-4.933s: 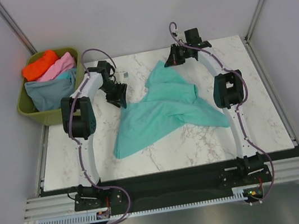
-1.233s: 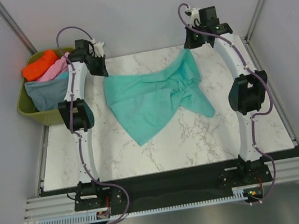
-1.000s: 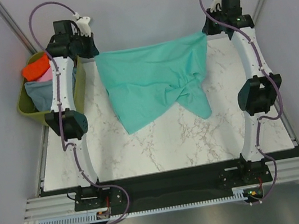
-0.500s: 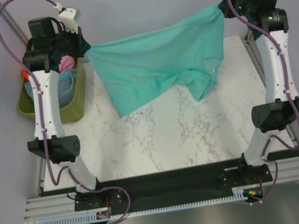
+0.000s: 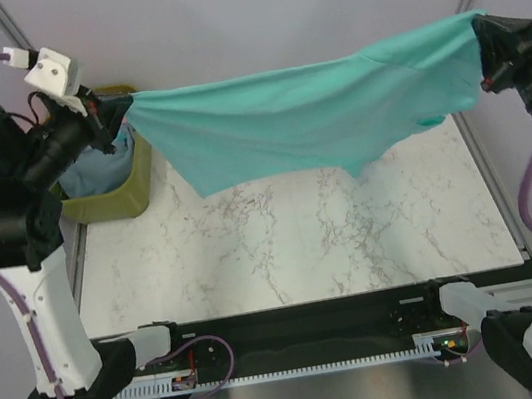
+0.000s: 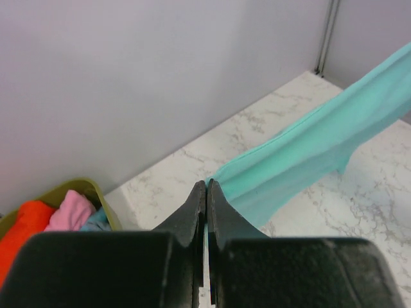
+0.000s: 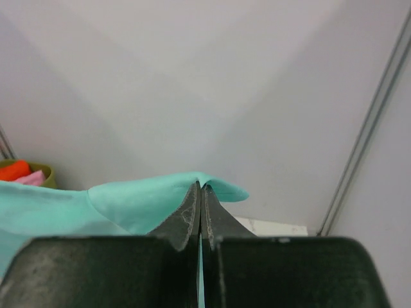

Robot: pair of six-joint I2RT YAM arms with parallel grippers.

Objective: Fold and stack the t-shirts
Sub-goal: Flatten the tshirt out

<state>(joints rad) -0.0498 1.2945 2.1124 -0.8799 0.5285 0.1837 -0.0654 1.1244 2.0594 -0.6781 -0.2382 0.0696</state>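
**Status.** The teal-green t-shirt (image 5: 304, 118) hung in the air, stretched wide between the two grippers above the marble table (image 5: 305, 254).
- The left gripper (image 6: 206, 192) was pinched closed on one corner. The cloth ran away from its tips toward the other arm.
- The right gripper (image 7: 199, 192) was clamped on the opposite corner. A small fold of cloth bunched right at its tips and the rest trailed off to its left.
- The free lower edge sagged below the line between the grippers and dipped lowest nearer the right one. Whether it touched the table could not be told.

**Progress (judgement).** Early.
- This shirt was spread but had no fold in it.
- No folded shirt lay under either gripper, and no stack had been started.
- Left to do: lay it flat, fold it, set it down, then repeat for the others.

**Surroundings.**
- The olive-green tub (image 5: 132, 185) sat below the left gripper, just beside that arm.
- In it lay the orange tee (image 6: 19, 221), the pink tee (image 6: 69, 210) and the blue-grey tee (image 5: 99, 170), all crumpled and unfolded.

**Obstructions (judgement).**
- The enclosure walls stood close behind both grippers.
- A corner post (image 7: 372, 128) stood just to the right of the right gripper, leaving little room to spread wider.
- The tub rim could snag the cloth if the left corner came straight down.
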